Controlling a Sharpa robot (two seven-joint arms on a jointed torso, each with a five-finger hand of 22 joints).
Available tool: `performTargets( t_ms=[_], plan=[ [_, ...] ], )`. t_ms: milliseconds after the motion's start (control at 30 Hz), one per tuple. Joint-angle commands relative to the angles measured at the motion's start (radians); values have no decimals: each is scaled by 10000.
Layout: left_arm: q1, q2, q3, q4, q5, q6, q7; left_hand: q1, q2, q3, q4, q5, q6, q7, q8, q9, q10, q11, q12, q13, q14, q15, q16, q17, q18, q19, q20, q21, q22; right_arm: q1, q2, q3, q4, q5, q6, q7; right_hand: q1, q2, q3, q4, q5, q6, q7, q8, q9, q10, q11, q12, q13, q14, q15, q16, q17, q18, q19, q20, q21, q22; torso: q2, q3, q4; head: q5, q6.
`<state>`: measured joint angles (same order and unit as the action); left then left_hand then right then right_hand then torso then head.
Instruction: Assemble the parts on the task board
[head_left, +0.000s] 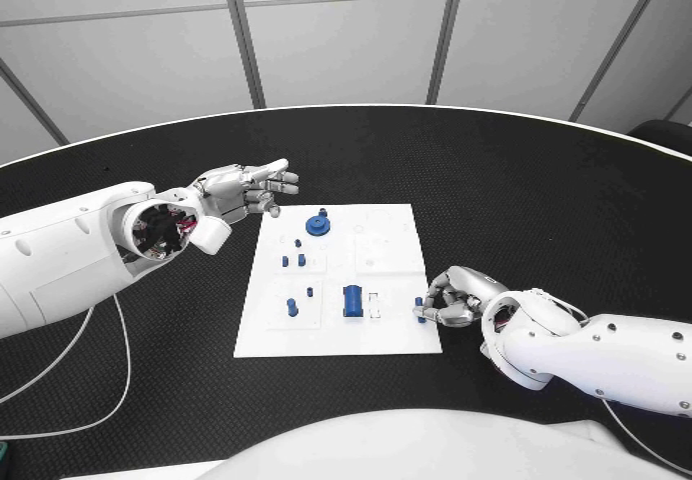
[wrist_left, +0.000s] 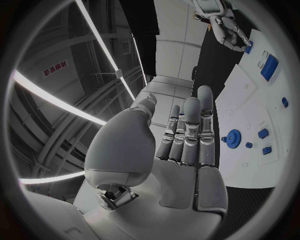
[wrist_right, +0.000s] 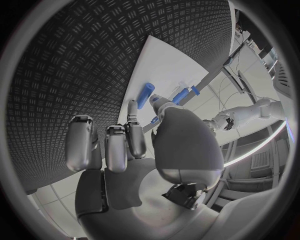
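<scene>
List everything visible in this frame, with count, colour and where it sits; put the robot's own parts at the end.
Table: one, black, textured, under everything.
Task board: one, white, flat at the table's middle.
Gear-like part: one, blue, at the board's far end.
Large block part: one, blue, near the board's near end.
Small parts: several, blue, scattered over the board's left half; exact count unclear.
Small part at the board's right edge: one, blue, at the right hand's fingertips; whether it is gripped is unclear.
Left hand: one, silver, fingers apart, holding nothing, beyond the board's far left corner.
Right hand: one, silver, fingers curled, at the board's right edge.
</scene>
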<state>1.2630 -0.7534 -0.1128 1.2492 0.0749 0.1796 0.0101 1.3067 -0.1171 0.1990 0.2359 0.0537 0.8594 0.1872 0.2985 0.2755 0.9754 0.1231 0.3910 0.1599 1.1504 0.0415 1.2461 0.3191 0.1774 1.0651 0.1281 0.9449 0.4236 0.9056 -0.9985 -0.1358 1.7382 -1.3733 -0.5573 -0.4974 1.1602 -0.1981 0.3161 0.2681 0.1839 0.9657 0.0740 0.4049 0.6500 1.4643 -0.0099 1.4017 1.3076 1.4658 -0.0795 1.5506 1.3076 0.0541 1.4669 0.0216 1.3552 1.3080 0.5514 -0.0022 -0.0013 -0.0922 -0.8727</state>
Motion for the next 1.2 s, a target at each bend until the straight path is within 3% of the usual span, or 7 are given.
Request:
performTargets(
  t_ms=[33, 267, 433, 567, 867, 1100, 1200],
  plan=[
    [0, -7, 0, 4, 0, -5, -1, 32, 64, -54, -13, -44, -57, 7, 52, -4, -63, -30, 68, 12, -69, 18, -14, -9, 71, -17, 40, -35, -10, -18, 33, 0, -14, -93, 32, -46, -99, -16, -76, -5, -47, 68, 5, -53, 3, 195, 73, -59, 1460, 955, 83, -22, 2199, -98, 649, 68, -46, 1682, 5, -1, 8, 4, 1],
    [1, -18, 0, 22, 0, -3, 1, 46, 70, -76, 4, -44, -59, 6, 56, -4, -67, -30, 75, 13, -75, 18, -17, -13, 71, -20, 41, -42, -14, -35, 163, 0, -133, -450, 212, -148, 28, -95, -117, -93, -33, 77, -10, -68, 21, 188, 59, -71, 1457, 954, 73, -24, 2196, -98, 650, 66, -42, 1686, 8, 2, -3, 22, 1],
    [1, -33, 0, 43, 0, -9, 0, 50, 72, -83, 9, -44, -60, 6, 57, -4, -68, -30, 77, 13, -77, 18, -18, -14, 71, -21, 41, -45, -15, -38, 253, 1, -245, -702, 362, -240, 861, -101, 196, -658, -193, 87, -35, -158, 24, 175, 28, -91, 1457, 961, 43, -10, 2227, -108, 661, 45, 1, 1713, 2, -3, 1, 33, 1],
    [1, -51, 0, 59, 0, -24, -1, 50, 72, -83, 9, -44, -60, 6, 57, -4, -68, -30, 77, 13, -77, 18, -18, -14, 71, -21, 41, -45, -15, -38, 309, 1, -320, -994, 525, -357, 1309, -96, 518, -1004, -306, 107, -33, -260, -20, 156, 25, -120, 1448, 967, 40, 5, 2257, -115, 667, 40, 29, 1732, 2, -10, 9, 116, 1],
    [2, -80, 0, 88, 0, -41, 2, 59, 77, -96, 19, -45, -58, 3, 61, -3, -69, -31, 81, 14, -80, 18, -20, -17, 71, -22, 41, -49, -18, -39, 409, 2, -396, -1517, 706, -518, 1707, -74, 1164, -1472, -340, 230, 5, -441, -126, 139, 54, -133, 1457, 978, 67, 32, 2312, -136, 682, 57, 113, 1781, -7, -6, 4, 150, 1],
    [2, -96, 0, 99, -1, -55, 1, 59, 77, -96, 19, -45, -58, 3, 61, -3, -69, -31, 81, 14, -80, 18, -20, -17, 71, -22, 41, -49, -18, -40, 336, 3, -194, -1582, 500, -543, 1648, 2, 1714, -1692, 220, 372, -9, -516, -164, 163, 43, -91, 1492, 982, 61, 42, 2333, -142, 692, 57, 146, 1807, -2, -1, -6, 157, 1],
    [2, -87, 0, 93, -1, -55, -5, 59, 77, -96, 19, -45, -58, 3, 61, -3, -69, -31, 81, 14, -80, 18, -20, -17, 71, -22, 41, -49, -18, -39, 244, 5, -2, -1569, 306, -491, 1662, 166, 2083, -1860, 441, 438, -38, -505, -134, 176, 15, -75, 1506, 983, 39, 45, 2338, -145, 697, 41, 163, 1820, -7, 0, -10, 154, 1]
  ],
)
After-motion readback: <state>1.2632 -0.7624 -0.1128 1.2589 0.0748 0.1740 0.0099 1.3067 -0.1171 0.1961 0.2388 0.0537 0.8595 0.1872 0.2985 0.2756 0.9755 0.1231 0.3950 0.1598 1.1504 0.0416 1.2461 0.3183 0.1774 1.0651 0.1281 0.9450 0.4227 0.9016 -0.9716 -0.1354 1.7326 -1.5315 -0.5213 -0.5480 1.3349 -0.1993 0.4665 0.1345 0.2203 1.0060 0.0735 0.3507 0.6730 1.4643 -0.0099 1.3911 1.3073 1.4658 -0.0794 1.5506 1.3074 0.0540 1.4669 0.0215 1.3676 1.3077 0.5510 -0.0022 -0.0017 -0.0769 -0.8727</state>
